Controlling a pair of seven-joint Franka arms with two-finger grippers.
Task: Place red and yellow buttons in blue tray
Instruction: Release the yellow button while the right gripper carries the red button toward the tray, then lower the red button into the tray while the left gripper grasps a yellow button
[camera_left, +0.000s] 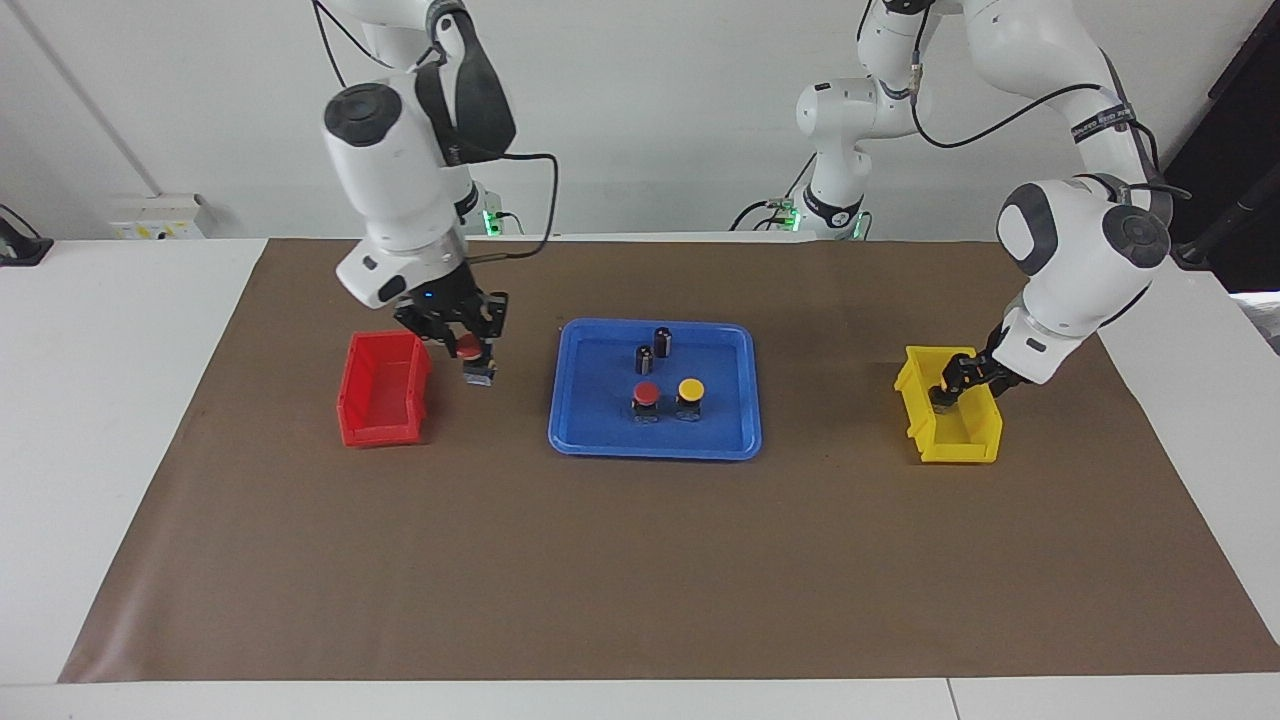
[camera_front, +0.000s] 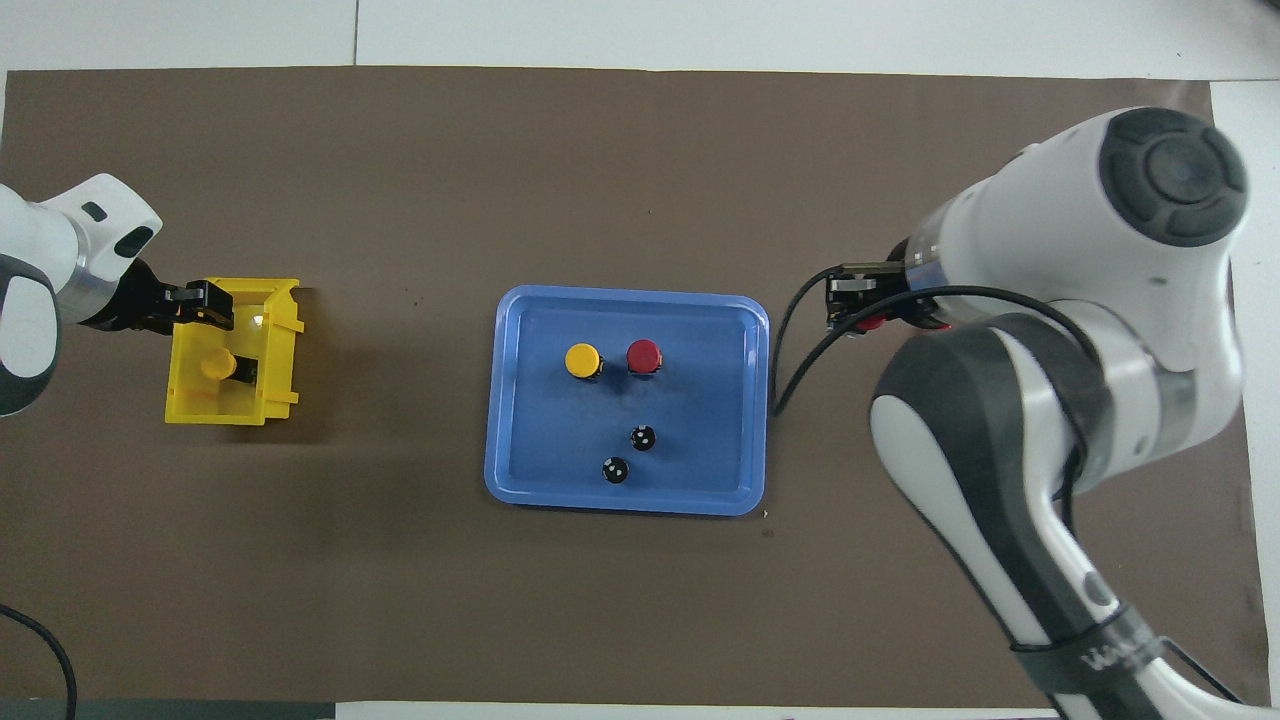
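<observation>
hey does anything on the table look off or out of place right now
Nothing looks spilled or damaged. The only strays: two dark capless cylinders stand in the blue tray beside the red button and yellow button, nearer the robots than both.

No legible text, label, brand or number anywhere. Faint lettering on the right arm's (camera_front: 1115, 655) black band: unreadable.
</observation>
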